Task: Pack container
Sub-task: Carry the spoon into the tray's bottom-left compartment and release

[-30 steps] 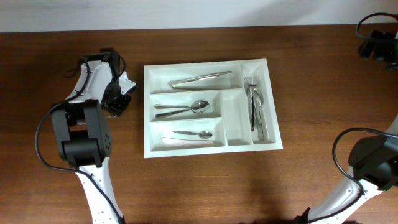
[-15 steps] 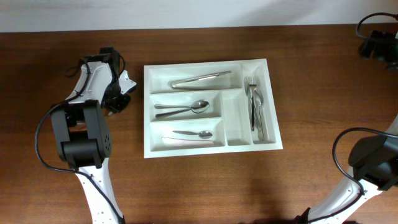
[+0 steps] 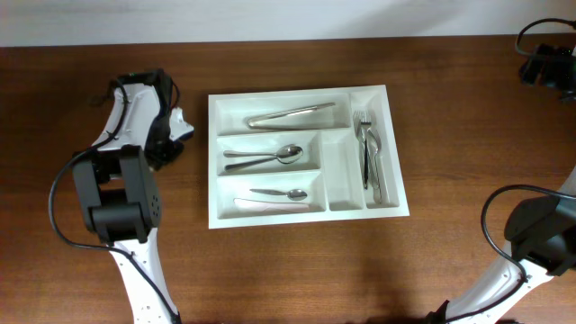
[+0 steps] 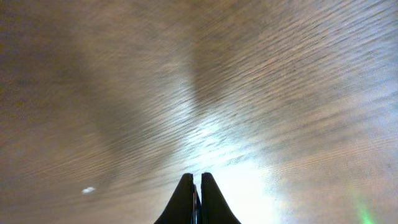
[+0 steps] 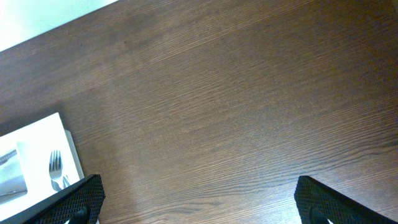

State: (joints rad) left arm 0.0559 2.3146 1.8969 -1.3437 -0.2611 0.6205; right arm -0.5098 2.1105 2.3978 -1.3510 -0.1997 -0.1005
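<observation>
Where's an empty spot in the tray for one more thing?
The narrow slot between the big spoon and the forks is bare. Every other slot of the tray already holds cutlery.

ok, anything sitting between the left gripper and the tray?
Nothing visible. The left gripper, fingers shut on something thin, sits just left of the container. Only bare table lies between them in the overhead view.

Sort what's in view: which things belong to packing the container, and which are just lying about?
Job: container, knife, spoons, forks, all already in its compartments; also the thin item in the left gripper.
Lying about: nothing loose visible; only the wooden table.
</observation>
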